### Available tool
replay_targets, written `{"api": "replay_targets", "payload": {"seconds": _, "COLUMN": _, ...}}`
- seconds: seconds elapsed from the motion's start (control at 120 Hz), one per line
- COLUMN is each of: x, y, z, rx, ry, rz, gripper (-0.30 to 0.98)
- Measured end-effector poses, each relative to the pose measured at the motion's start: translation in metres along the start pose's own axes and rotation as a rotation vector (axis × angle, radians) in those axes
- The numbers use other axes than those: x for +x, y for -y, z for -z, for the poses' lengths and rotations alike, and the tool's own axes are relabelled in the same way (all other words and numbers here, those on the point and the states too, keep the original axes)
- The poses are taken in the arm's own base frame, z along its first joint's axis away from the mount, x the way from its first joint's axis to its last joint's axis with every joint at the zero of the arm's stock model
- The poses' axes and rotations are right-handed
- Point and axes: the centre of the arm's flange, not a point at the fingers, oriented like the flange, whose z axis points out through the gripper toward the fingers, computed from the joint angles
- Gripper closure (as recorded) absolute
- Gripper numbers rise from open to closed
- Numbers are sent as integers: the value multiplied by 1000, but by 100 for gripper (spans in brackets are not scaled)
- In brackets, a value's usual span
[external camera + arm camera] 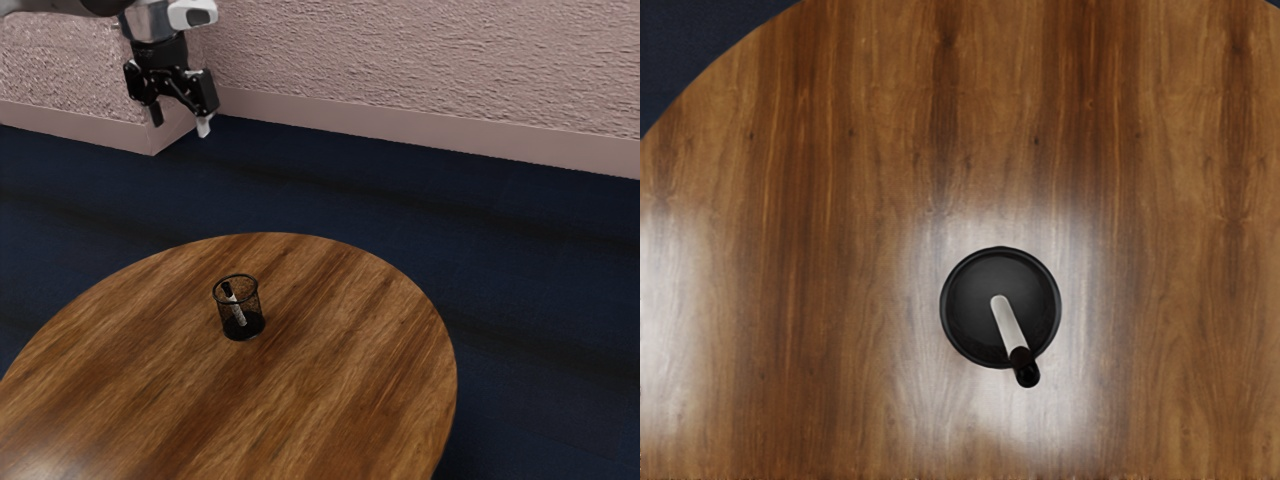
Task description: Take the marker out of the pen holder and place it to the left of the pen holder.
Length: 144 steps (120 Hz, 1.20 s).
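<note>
Because the holder props the marker aslant, cap uppermost, we position our gripper open above, for grasping that end.

Rough pinkish walls rise over a dark blue floor and round wooden table.

In the wrist view I saw a soft white glare on the worktop, around the pen holder, and a second pale patch well apart from it. In the exterior view the wood was evenly lit, with a small sheen near the lower left corner. The floor looked very dark, the wall quite bright. I could not tell where the lamp was.
</note>
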Motion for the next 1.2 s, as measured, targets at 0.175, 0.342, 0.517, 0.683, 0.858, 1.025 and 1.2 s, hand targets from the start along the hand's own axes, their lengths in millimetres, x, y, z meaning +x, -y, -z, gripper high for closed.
{"api": "replay_targets", "payload": {"seconds": 0.175, "x": 1, "y": -37, "z": 12, "rx": 50, "ry": -18, "rz": -71, "gripper": 0}}
{"api": "replay_targets", "payload": {"seconds": 0.342, "x": -15, "y": -27, "z": -27, "rx": 108, "ry": 16, "rz": -62, "gripper": 0}}
{"api": "replay_targets", "payload": {"seconds": 0.517, "x": -78, "y": -7, "z": -171, "rx": 108, "ry": -54, "rz": -118, "gripper": 0}}
{"api": "replay_targets", "payload": {"seconds": 0.683, "x": -59, "y": -2, "z": -208, "rx": 63, "ry": -207, "rz": -116, "gripper": 0}}
{"api": "replay_targets", "payload": {"seconds": 0.858, "x": -44, "y": 4, "z": -238, "rx": -79, "ry": -172, "rz": 60, "gripper": 0}}
{"api": "replay_targets", "payload": {"seconds": 1.025, "x": -35, "y": 1, "z": -265, "rx": -166, "ry": -25, "rz": 183, "gripper": 0}}
{"api": "replay_targets", "payload": {"seconds": 1.2, "x": -46, "y": -21, "z": -283, "rx": -205, "ry": 129, "rz": 228, "gripper": 1}}
